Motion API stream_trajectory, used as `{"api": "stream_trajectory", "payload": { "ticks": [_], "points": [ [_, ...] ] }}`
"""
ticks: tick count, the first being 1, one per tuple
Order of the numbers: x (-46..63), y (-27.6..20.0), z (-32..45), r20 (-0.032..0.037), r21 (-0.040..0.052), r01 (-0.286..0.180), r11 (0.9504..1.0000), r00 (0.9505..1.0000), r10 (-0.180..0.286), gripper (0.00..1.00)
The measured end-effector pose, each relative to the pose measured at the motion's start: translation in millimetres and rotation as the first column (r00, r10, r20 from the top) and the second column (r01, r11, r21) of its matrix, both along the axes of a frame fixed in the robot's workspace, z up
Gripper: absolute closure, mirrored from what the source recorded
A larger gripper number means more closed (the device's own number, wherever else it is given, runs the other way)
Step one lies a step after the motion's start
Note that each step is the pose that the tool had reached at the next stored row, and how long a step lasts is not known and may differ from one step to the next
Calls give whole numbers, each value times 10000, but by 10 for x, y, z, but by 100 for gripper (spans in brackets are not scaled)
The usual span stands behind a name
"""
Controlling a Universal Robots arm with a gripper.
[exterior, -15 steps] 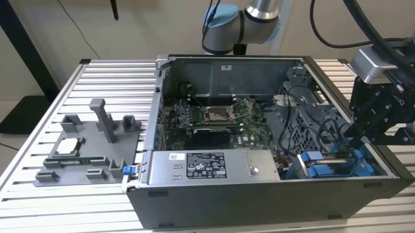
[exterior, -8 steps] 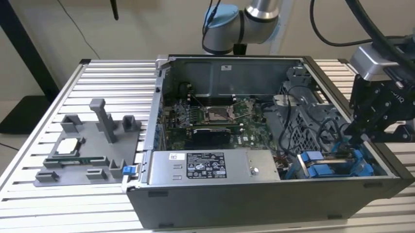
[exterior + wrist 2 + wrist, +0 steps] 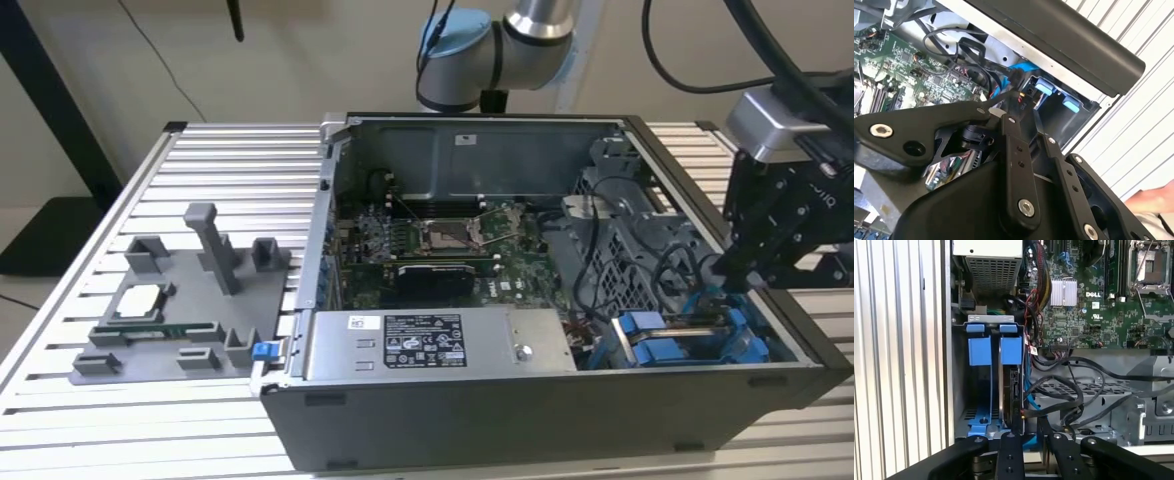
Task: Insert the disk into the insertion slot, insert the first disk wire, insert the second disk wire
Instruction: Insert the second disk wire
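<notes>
Slatted table; disk upright in insertion slot; pincer open over black wire at disk edge.

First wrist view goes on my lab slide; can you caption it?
Gripper close to the blue-framed disk standing edgewise in the insertion slot, black cables looping beside it.
</notes>
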State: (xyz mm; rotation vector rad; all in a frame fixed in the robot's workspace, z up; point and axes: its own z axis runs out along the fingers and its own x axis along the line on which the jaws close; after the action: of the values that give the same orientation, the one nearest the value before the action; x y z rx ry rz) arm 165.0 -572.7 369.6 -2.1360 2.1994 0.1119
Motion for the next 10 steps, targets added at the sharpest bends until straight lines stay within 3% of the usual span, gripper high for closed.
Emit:
{"api": "stream_trajectory", "payload": {
  "ticks": [10],
  "points": [
    [106, 33, 1, 0, -1, 0, 10000, 10000, 0, 0]
  ]
}}
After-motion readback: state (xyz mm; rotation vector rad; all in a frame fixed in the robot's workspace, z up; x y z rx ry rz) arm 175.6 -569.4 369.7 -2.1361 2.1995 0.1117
